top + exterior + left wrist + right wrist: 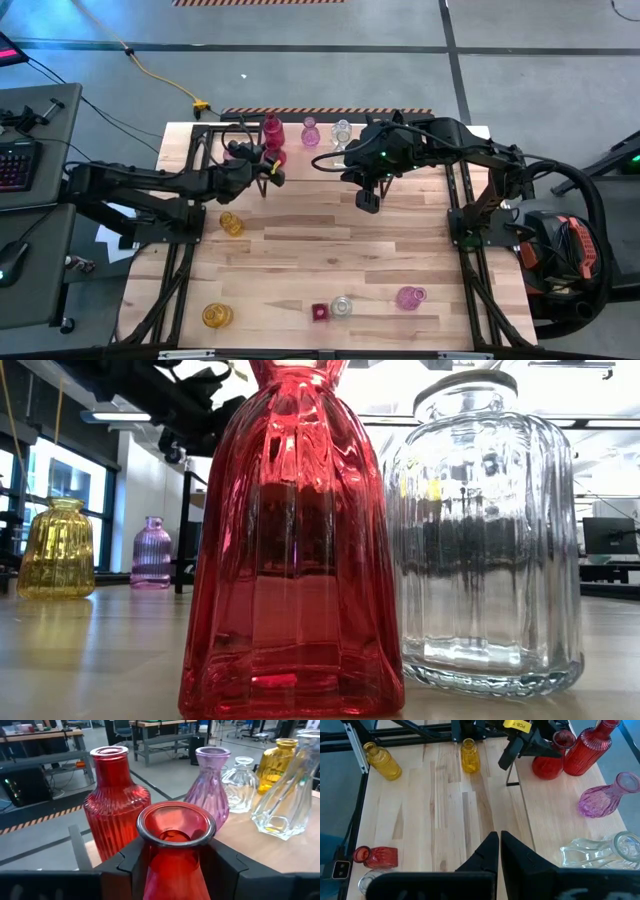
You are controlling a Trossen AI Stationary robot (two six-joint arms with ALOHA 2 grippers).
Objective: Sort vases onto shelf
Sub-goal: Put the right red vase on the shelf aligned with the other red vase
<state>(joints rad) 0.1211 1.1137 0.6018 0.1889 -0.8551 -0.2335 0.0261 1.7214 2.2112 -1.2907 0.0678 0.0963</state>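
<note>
Yellow tag on the left arm, lettering too small to read. Left gripper [175, 865] at the shelf's [300, 150] left end, fingers either side of a smooth red flared-neck vase [175, 840], whether pressing or parted cannot be told. Just beside it a ribbed red bottle [114, 800], then a fluted pink vase [210, 785] and clear glass [242, 782]. Right gripper [495, 847] clenched on nothing above pale wood planks [330, 240]. More vases near the front edge: yellow [217, 315], red [320, 312], clear [342, 306], pink [410, 297]. Grey floor, striped tape beyond.
</note>
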